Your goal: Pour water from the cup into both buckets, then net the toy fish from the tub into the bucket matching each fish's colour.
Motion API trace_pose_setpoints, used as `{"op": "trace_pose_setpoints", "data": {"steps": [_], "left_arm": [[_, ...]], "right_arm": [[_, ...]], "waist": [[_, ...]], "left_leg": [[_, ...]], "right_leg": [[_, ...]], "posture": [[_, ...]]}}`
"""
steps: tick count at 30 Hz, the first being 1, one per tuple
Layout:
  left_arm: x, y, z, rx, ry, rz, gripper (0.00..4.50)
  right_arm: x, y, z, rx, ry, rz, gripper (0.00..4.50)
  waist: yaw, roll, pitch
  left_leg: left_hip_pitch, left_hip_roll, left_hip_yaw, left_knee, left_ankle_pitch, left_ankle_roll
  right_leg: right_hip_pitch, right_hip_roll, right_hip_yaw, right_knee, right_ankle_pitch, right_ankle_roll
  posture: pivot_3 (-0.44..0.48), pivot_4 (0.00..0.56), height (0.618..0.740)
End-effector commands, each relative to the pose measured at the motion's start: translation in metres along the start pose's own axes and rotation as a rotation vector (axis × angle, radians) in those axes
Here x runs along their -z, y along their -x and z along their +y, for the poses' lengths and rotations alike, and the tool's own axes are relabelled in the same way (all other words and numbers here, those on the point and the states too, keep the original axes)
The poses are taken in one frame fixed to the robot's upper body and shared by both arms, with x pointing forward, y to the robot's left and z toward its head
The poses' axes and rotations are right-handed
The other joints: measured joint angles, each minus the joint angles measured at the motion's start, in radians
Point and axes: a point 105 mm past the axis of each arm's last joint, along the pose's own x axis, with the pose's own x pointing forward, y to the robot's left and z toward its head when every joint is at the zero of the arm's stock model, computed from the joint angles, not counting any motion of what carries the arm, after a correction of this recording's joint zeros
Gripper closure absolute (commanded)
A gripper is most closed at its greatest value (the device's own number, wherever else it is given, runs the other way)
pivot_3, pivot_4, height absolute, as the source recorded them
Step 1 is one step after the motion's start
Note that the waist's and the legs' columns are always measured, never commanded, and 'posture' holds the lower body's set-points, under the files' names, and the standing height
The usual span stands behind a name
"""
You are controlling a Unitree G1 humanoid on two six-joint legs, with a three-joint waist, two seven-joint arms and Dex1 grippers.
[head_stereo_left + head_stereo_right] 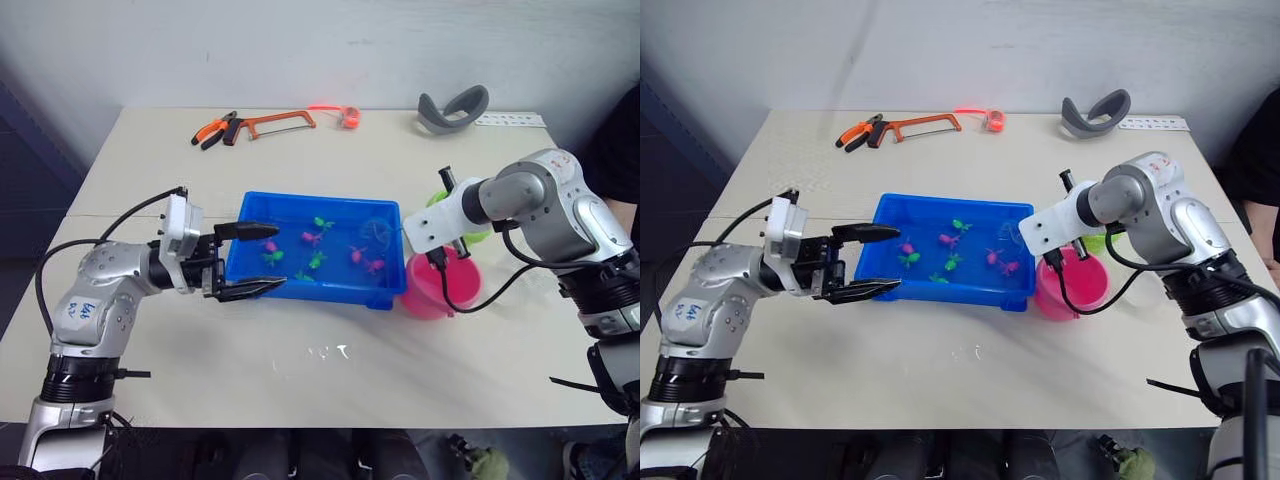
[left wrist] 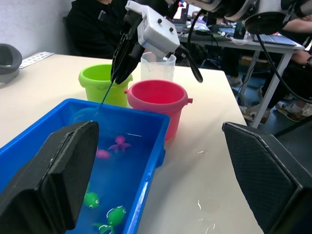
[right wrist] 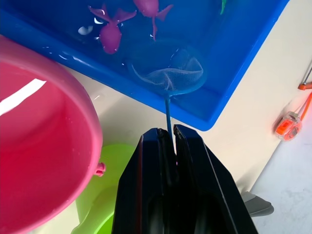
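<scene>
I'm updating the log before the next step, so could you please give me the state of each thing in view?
Left gripper: open, at the tub's end.
Right gripper: shut on the net.
Net: hoop dipped in the tub, empty.
Tub: holds water and fish.
Pink bucket: upright.
Green bucket: upright.
Cup: upright to the right of the buckets.

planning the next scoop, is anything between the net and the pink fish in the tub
Nothing visible does. The net, held by the right gripper, hangs in the tub at the end by the buckets, and the nearest pink fish lies just beyond its hoop with open water between.
</scene>
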Motion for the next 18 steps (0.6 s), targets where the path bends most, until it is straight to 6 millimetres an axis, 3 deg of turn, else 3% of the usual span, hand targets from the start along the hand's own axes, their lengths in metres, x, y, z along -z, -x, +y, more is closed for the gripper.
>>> {"op": "trace_pose_setpoints", "data": {"steps": [1, 18], "left_arm": [[-0.002, 0.002, 0.002, 0.009, -0.032, 0.018, 0.09], [0.001, 0.0, 0.001, -0.003, -0.031, 0.012, 0.09]], "right_arm": [[0.0, 0.009, 0.002, -0.039, 0.026, 0.027, 4.5], [-0.024, 0.012, 0.02, -0.18, -0.081, -0.098, 4.5]], "waist": [[0.0, 0.0, 0.0], [0.0, 0.0, 0.0]], "left_leg": [[0.0, 0.0, 0.0, 0.0, 0.0, 0.0], [0.0, 0.0, 0.0, 0.0, 0.0, 0.0]], "right_leg": [[0.0, 0.0, 0.0, 0.0, 0.0, 0.0], [0.0, 0.0, 0.0, 0.0, 0.0, 0.0]], "posture": [[0.0, 0.15, 0.74], [0.0, 0.15, 0.74]]}}
